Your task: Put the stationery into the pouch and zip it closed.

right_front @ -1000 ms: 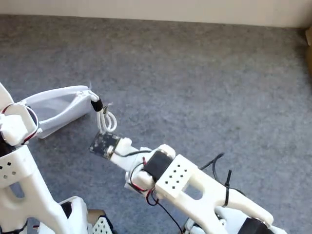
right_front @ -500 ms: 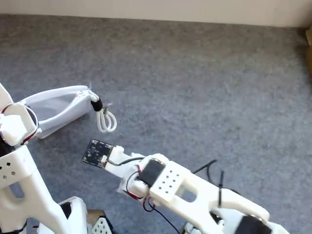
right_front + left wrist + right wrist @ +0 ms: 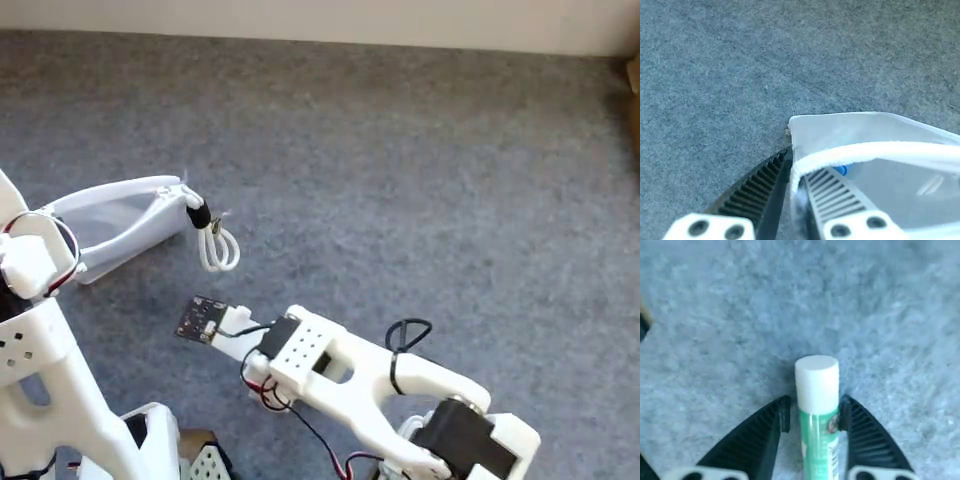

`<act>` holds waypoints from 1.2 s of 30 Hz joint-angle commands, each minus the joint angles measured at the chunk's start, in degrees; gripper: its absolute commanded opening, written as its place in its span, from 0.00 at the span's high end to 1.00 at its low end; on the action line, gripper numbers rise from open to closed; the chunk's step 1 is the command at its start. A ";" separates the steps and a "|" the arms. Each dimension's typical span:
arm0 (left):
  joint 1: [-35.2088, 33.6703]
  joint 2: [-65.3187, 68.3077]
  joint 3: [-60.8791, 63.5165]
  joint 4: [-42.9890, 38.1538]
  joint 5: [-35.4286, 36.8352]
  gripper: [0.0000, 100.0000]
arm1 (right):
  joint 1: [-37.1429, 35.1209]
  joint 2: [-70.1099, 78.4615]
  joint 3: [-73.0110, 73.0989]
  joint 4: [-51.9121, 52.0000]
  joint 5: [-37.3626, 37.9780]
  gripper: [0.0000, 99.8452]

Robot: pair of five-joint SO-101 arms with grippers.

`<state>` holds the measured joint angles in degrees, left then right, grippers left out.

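Green glue stick [image 3: 816, 405] with a white cap, long way running along the fingers [image 3: 762, 437], cap pointing away from the wrist. Bottom end cut off. Squeezed between the black fingers of the right end effector [image 3: 813, 412], over the grey carpet [image 3: 420, 170]. Clear pouch [image 3: 875, 150] with white trim, rim pinched tight by the left end effector [image 3: 792, 167]. Small blue thing [image 3: 840, 170] inside, hard to make out. White cord loop [image 3: 218, 245] at the pouch's zip end.
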<state>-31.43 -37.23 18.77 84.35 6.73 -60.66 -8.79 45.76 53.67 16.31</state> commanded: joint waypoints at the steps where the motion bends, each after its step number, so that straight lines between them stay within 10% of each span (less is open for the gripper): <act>1: 1.36 0.04 2.24 -0.62 -0.26 0.99 | 1.54 1.45 -3.56 -2.42 0.62 0.84; 10: 1.36 0.04 2.24 -0.62 -0.26 0.99 | 1.45 3.65 -3.82 -2.51 0.62 0.99; 36: 1.36 0.04 2.33 -0.62 -0.26 0.99 | 7.16 -11.74 -4.62 -2.77 -4.48 1.00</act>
<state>-31.43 -37.23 19.56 84.18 6.73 -54.86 -15.91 43.65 51.91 15.78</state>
